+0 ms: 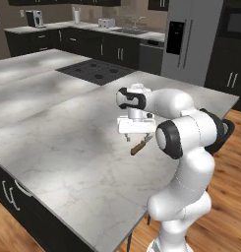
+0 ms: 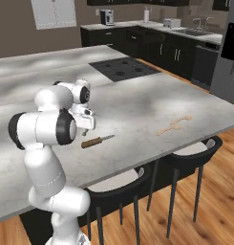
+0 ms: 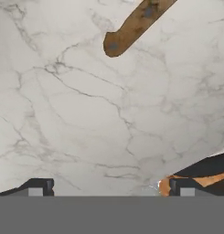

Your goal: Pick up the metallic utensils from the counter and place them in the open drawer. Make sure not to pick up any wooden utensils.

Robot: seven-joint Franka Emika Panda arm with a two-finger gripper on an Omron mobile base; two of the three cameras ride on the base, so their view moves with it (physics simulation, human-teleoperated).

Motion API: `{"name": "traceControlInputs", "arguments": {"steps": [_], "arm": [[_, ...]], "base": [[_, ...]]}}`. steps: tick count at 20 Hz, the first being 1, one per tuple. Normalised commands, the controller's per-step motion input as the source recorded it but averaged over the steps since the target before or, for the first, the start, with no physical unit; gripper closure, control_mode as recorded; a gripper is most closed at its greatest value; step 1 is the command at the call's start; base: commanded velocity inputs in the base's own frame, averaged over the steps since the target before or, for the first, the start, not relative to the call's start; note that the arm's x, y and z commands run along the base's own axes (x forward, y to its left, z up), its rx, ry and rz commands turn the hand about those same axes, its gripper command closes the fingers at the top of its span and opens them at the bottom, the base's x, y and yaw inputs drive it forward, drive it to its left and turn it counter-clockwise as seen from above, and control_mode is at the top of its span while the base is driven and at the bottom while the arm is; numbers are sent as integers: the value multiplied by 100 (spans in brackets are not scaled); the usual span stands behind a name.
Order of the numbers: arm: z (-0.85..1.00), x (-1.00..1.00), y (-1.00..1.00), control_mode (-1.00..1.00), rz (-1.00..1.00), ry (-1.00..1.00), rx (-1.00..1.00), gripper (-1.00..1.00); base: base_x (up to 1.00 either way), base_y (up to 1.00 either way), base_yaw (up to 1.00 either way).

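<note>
A table knife [image 2: 97, 140] with a brown handle and a silver blade lies flat on the marbled counter [image 2: 152, 103] near its front edge. It also shows just below the hand in the left base view, knife [image 1: 140, 145]. My gripper [image 1: 138, 137] hangs point-down a little above the counter, right beside the knife's handle. In the hand view the brown handle [image 3: 136, 25] crosses the top, well ahead of my gripper [image 3: 111, 189]. The fingertips [image 3: 36, 187] stand wide apart with only bare stone between them, so the gripper is open. The drawer is in view.
A pale wooden utensil [image 2: 175, 125] lies on the counter to the right of the knife. A black cooktop [image 1: 95, 71] is set into the far part. Two bar stools [image 2: 192, 149] stand under the counter's edge [image 3: 195, 162], close to the hand.
</note>
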Motion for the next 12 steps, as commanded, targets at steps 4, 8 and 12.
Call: {"name": "traceControlInputs", "arguments": {"steps": [4,8,12], "arm": [[-63,6,-4,-100,-21,0,0,-100],[-26,-13,-19,-100,-22,-5,0,-100],[11,-38,-14,-100,-15,-6,0,-100]], "base": [[0,0,0],[0,0,0],[0,0,0]]}}
